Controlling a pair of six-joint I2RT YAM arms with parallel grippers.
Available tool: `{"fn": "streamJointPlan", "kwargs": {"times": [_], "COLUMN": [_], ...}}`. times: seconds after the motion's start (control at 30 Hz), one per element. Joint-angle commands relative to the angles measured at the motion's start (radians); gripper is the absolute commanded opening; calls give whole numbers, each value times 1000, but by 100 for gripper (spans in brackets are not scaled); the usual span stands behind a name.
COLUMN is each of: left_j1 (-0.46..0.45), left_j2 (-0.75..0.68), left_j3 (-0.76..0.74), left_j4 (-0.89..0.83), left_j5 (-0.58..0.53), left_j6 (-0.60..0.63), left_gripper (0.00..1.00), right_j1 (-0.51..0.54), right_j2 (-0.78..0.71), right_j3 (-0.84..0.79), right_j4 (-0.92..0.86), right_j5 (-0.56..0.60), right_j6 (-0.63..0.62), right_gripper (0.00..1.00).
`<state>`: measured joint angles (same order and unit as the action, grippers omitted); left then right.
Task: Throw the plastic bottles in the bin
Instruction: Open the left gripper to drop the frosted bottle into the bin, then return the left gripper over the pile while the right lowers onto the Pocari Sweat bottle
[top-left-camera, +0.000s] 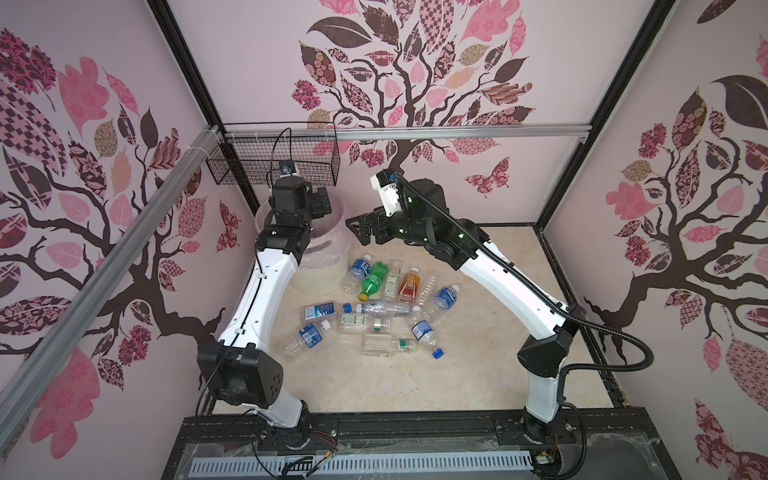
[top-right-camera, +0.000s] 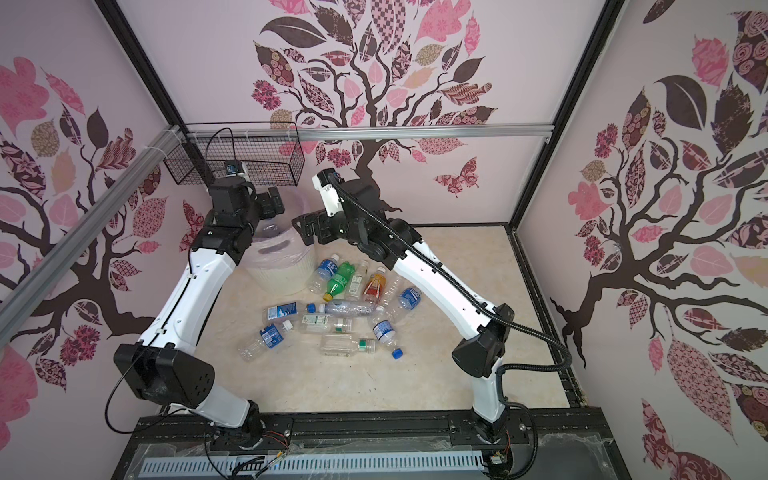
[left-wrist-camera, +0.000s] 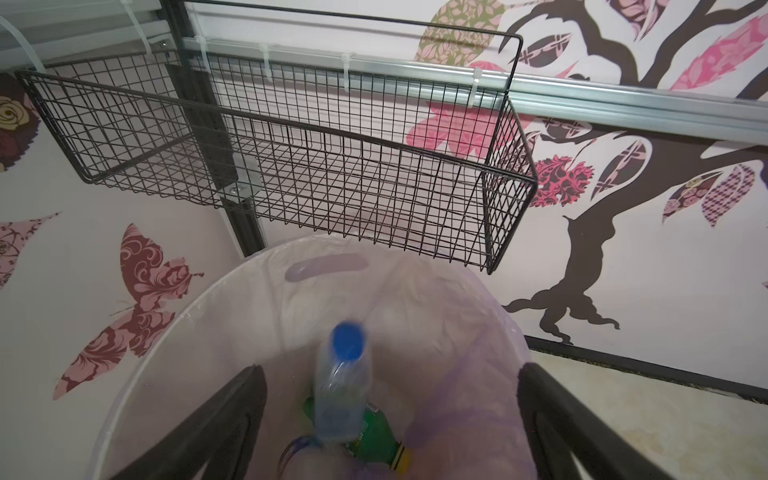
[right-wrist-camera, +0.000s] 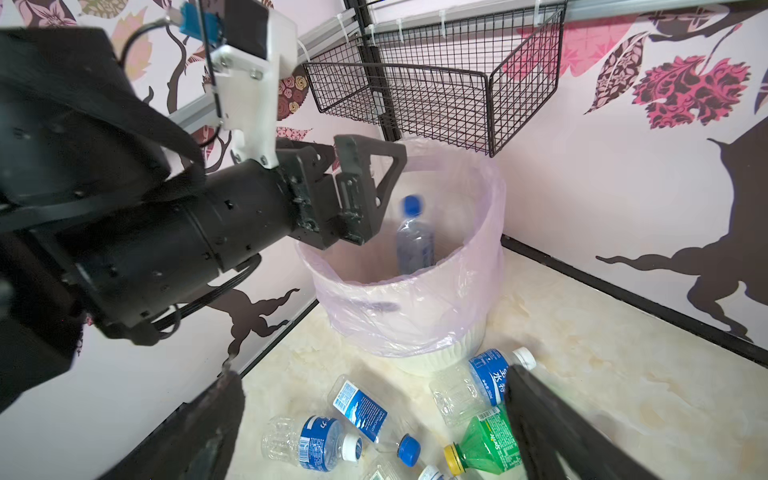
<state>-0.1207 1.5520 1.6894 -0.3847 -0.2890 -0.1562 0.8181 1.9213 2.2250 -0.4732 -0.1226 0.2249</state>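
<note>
The pale bin (top-left-camera: 320, 278) with its translucent liner stands at the back left. My left gripper (top-left-camera: 322, 203) hangs open over it. A clear bottle with a blue cap (left-wrist-camera: 340, 386) is blurred between the spread fingers, free of them and inside the bin's rim (right-wrist-camera: 413, 241), above a green bottle (left-wrist-camera: 374, 436) at the bottom. My right gripper (top-left-camera: 357, 226) hovers open and empty beside the bin. Below it several plastic bottles lie on the table, among them a green one (top-left-camera: 374, 279), an orange-red one (top-left-camera: 409, 284) and clear ones with blue labels (right-wrist-camera: 320, 442).
A black wire mesh basket (top-left-camera: 274, 162) hangs on the back rail just above and behind the bin. A clear bottle with a blue cap (top-left-camera: 437, 353) lies at the near right of the pile. Papered walls close in the left, back and right sides.
</note>
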Motion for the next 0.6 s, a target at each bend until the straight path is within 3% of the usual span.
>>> {"fn": "streamJointPlan", "kwargs": {"times": [0.0,0.27,0.57], "left_j1": [-3,-6,-102], "left_j2": [-73,-111,-134], "left_j3": [-16,-45,-51], "left_j4": [-4,-54,-86], "left_j5": [29,98,129], "left_j6": [-33,-93,-91], "left_gripper": [97,97,97], "right_j1": [1,-22,-163], "right_j2": [-12,-77,-261], "right_j3": [-31,-146,-469], "right_j4": [7,7,100], "right_j5": [15,31,-7], "right_j6": [8,20,81], "right_gripper": [100,99,100]}}
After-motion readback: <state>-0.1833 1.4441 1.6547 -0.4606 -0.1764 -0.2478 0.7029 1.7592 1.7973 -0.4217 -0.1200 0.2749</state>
